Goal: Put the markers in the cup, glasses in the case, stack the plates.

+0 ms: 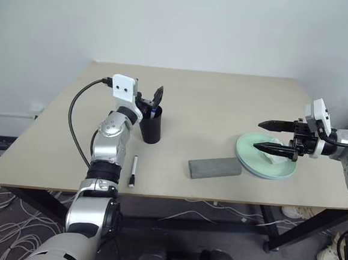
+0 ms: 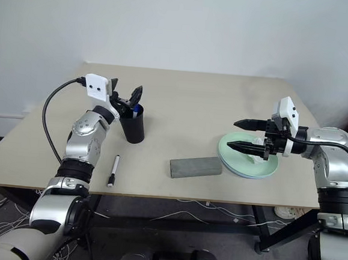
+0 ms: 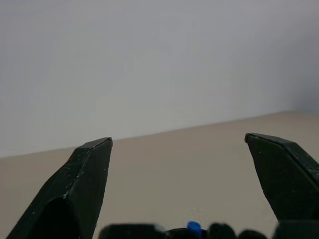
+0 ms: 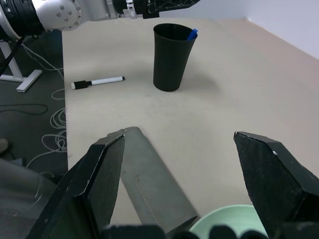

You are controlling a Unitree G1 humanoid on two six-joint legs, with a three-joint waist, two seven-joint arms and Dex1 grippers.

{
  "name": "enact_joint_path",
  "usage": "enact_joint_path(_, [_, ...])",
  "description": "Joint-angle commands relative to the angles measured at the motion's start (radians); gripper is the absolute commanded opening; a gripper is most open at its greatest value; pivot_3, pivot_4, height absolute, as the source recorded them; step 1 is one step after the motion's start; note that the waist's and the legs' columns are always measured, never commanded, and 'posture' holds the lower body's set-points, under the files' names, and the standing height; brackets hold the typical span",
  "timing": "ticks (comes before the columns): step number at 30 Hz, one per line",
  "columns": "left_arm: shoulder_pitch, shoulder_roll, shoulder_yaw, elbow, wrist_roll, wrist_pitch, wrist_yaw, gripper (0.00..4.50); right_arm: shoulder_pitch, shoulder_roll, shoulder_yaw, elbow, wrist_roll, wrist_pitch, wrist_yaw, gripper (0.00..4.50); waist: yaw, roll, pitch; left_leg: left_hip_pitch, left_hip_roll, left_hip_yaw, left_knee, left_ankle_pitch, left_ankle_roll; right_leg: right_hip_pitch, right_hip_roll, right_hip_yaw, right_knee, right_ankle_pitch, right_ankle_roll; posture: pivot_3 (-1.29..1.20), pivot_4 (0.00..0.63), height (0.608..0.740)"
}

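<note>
The left gripper point(image 2: 128, 97) hangs just above the mouth of the black cup point(image 2: 132, 127), its two black fingers spread apart and holding nothing. Directly under it the blue-capped marker point(image 4: 192, 34) stands inside the cup, its tip poking above the rim. Nearer the table's front edge, below that arm, the black-capped marker point(image 2: 113, 171) lies flat on the wood.

Across the table the right gripper point(image 2: 239, 134) points sideways toward the cup, fingers wide apart and empty, hovering over the stacked plates point(image 2: 230, 160): a pale mint one on a light blue one, with a crumpled white tissue point(image 2: 257, 158) lying on top. Just beside the plates, toward the cup, sits the grey case point(image 2: 195, 166), a flat matte slab with its lid shut; I cannot see the glasses.

The table point(image 2: 188, 101) is a smooth, pale beige top on dark legs. A plain white wall point(image 2: 182, 22) stands behind it, and white cables point(image 1: 1, 182) tangle over the grey floor.
</note>
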Motion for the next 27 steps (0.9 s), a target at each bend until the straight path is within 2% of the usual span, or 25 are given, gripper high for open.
enact_joint_path(1, [-0.011, 0.042, -0.04, -0.21, 0.018, 0.189, 0.018, 4.46, -0.038, 0.004, -0.017, -0.012, 0.004, -0.014, -0.003, 3.79, 0.0, 0.0, 0.0, 0.0, 0.0, 0.0, 0.0, 0.0, 0.0, 0.0, 0.0, 0.0, 0.0, 0.0, 0.0, 0.0, 0.0, 0.74])
enact_joint_path(4, [-0.002, 0.095, -0.08, -0.379, 0.061, 0.424, 0.047, 4.46, -0.04, 0.006, -0.013, -0.006, -0.001, -0.016, -0.002, 3.79, -0.003, 0.0, 0.0, 0.0, 0.0, 0.0, 0.0, 0.0, 0.0, 0.0, 0.0, 0.0, 0.0, 0.0, 0.0, 0.0, 0.0, 0.74])
enact_joint_path(8, [0.001, 0.159, -0.096, -0.544, 0.034, 0.705, 0.029, 4.46, -0.043, 0.009, -0.007, 0.0, -0.007, -0.02, 0.0, 3.79, -0.004, 0.0, 0.0, 0.001, 0.0, 0.0, -0.001, 0.0, 0.0, 0.0, 0.0, 0.0, 0.0, 0.0, 0.0, 0.0, 0.0, 0.74])
enact_joint_path(12, [-0.014, 0.245, -0.165, -0.662, 0.028, 1.027, -0.009, 4.46, -0.047, 0.012, -0.001, 0.007, -0.013, -0.024, 0.002, 3.79, -0.004, 0.0, 0.0, 0.001, 0.0, 0.0, -0.001, 0.0, -0.001, 0.0, 0.001, 0.0, 0.0, 0.0, 0.0, 0.0, 0.0, 0.74])
enact_joint_path(15, [-0.063, 0.297, -0.245, -0.676, 0.039, 1.254, -0.018, 4.46, -0.05, 0.013, 0.003, 0.013, -0.018, -0.027, 0.004, 3.79, -0.005, 0.0, 0.0, 0.001, 0.0, -0.001, -0.001, 0.001, -0.001, 0.0, 0.001, 0.0, 0.001, 0.0, 0.0, 0.0, 0.0, 0.74])
enact_joint_path(23, [-0.17, 0.211, -0.164, -0.619, 0.004, 1.612, 0.033, 4.46, -0.053, 0.013, 0.002, 0.02, -0.026, -0.027, 0.014, 3.79, -0.008, 0.0, 0.001, 0.001, 0.0, -0.002, -0.003, 0.004, -0.006, 0.0, 0.001, 0.001, 0.0, 0.0, 0.0, 0.0, 0.0, 0.74])
enact_joint_path(27, [-0.161, 0.181, -0.174, -0.582, 0.012, 1.655, 0.09, 4.46, -0.054, 0.012, 0.004, 0.021, -0.029, -0.029, 0.016, 3.79, -0.009, 0.0, 0.001, 0.002, 0.0, -0.002, -0.006, 0.006, -0.009, -0.001, 0.001, 0.001, 0.0, 0.0, 0.0, 0.0, 0.0, 0.74])
